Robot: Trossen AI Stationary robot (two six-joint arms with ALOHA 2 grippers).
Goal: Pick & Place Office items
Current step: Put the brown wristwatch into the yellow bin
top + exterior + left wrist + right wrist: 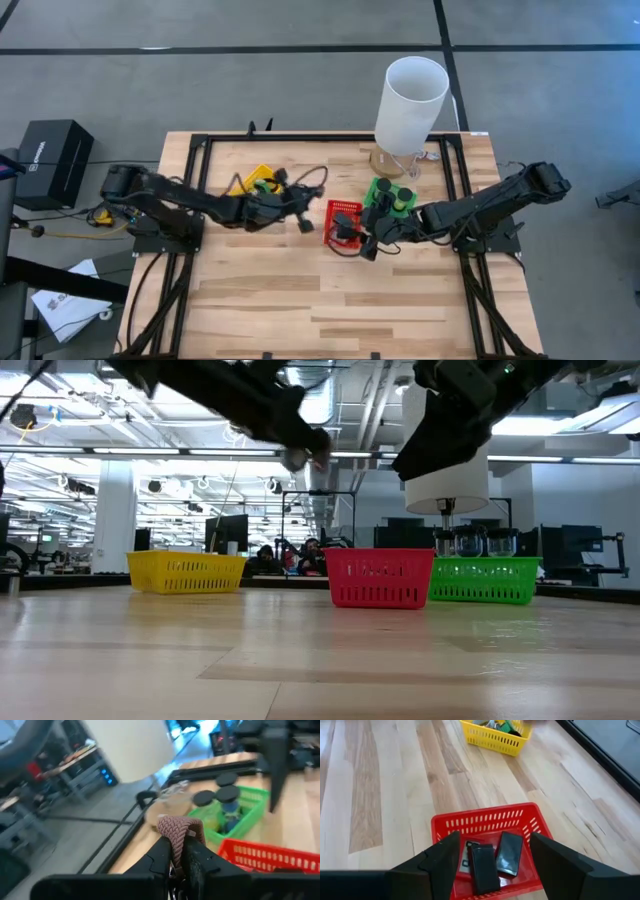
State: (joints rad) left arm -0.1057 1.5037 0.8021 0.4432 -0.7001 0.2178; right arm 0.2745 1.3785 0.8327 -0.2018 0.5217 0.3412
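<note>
Braided brown watch strap [178,831]; looped

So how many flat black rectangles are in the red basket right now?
2 visible in the red basket: one lying apart, one overlapping a pale grey item. More may be hidden beneath.

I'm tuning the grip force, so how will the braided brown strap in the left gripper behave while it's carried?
The braided strap looks woven, so probably soft and floppy. It arches above the left gripper, so it may sag or swing. The textured weave likely resists slipping.
</note>
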